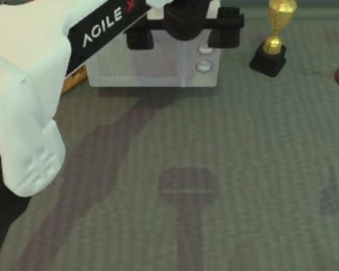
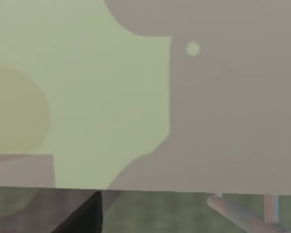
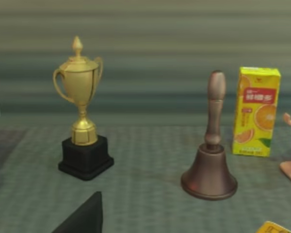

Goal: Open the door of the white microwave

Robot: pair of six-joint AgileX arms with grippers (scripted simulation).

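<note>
The white microwave [image 1: 158, 68] stands at the table's far edge, left of centre, with two round knobs [image 1: 204, 58] on its right front. Its door [image 1: 137, 65], with the grey mesh window, lies flush and shut. My left gripper [image 1: 182, 43] hovers over the microwave's top front edge, open wide, one black finger [image 1: 140, 38] above the door and the other beside the knobs. The left wrist view is filled by the microwave's white shadowed surface [image 2: 136, 97], with a pale bar [image 2: 242, 216] on two posts sticking out below its edge. My right gripper [image 3: 150, 228] is outside the top view, open, with one dark fingertip [image 3: 85, 218] showing.
A gold trophy [image 1: 274, 39] on a black base stands right of the microwave. A bronze bell [image 3: 209, 160] and a yellow juice carton [image 3: 257, 111] stand farther right. An orange box [image 1: 73, 80] peeks out at the microwave's left. My left arm [image 1: 22, 96] covers the table's left side.
</note>
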